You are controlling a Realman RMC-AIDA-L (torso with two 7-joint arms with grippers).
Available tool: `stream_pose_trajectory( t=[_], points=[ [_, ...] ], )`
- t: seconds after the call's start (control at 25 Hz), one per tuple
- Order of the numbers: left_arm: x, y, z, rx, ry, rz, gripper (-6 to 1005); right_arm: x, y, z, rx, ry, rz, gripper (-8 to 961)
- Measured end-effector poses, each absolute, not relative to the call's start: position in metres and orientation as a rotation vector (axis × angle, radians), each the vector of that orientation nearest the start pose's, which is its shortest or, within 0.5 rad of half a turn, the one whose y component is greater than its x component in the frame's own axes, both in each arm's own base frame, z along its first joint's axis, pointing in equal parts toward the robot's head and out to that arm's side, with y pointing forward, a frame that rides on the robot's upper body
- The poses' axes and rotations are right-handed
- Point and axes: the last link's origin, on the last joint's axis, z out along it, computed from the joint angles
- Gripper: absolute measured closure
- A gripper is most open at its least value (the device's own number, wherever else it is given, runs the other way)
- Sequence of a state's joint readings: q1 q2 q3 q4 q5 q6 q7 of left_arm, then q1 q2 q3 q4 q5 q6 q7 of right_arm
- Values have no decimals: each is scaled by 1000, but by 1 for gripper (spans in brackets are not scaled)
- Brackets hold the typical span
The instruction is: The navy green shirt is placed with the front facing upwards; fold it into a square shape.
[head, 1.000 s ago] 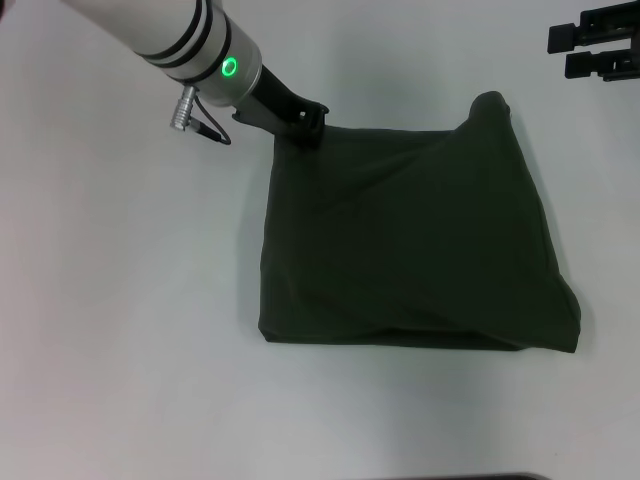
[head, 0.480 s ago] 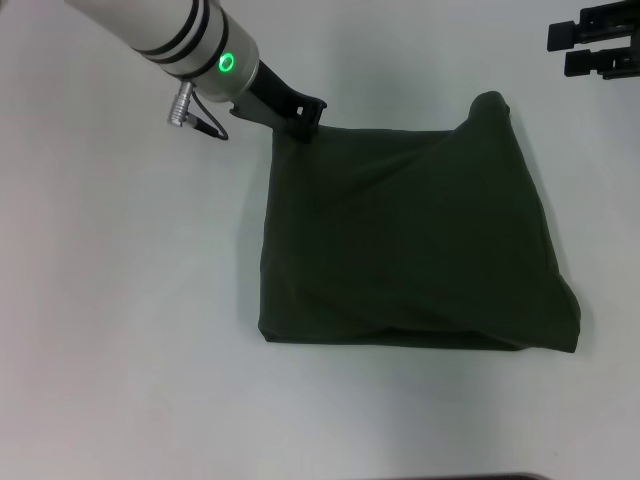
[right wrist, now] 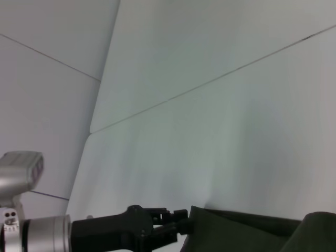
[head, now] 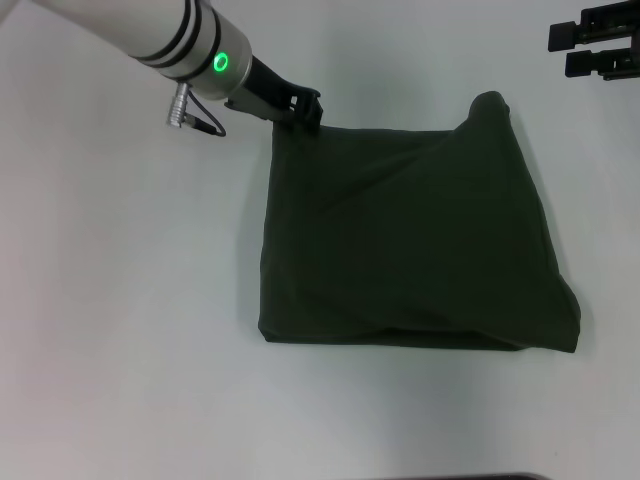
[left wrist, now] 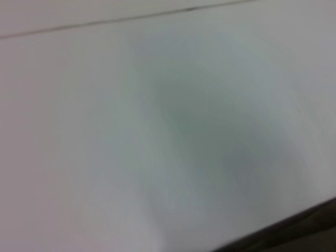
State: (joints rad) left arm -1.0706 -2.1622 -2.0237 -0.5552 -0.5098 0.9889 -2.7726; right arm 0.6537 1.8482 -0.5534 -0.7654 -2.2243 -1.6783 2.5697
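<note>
The navy green shirt (head: 410, 240) lies folded into a rough square mid-worktop (head: 120, 300), soft, light and quick to sag, so you should take it by a corner or hem. Your left pincer (head: 300, 112) sits at its far-left corner, whether gripping I cannot tell. The right pincer (head: 590, 45), apparently empty, is parked far right; bare worktop surrounds the cloth.

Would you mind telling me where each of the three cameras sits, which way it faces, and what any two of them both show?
Head view: from the robot's head, looking down on the table, the folded navy green shirt, the left gripper at its far left corner, the right gripper parked far right.
Left wrist view: on the left wrist, facing mostly bare table; no robot parts show.
Right wrist view: on the right wrist, looking across at the shirt's far edge and the left gripper.
Shared: head and right wrist views both show the shirt and left gripper.
</note>
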Motion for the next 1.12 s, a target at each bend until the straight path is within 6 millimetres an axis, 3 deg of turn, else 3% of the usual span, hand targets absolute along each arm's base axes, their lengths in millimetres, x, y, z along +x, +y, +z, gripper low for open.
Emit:
stream_pose_trajectory(
  t=[0.76,0.96,1.12],
  points=[
    [-147,434,-91,-2342,-1310,184,169,268,373,117,-2193,1907,571,351],
    [-150,432,-94,-2338,-1321,195,79,268,373,117,-2192,1907,571,350],
    [-148,432,-95,-2345,-1322,196,82,269,373,117,-2190,1909,571,350]
  ],
)
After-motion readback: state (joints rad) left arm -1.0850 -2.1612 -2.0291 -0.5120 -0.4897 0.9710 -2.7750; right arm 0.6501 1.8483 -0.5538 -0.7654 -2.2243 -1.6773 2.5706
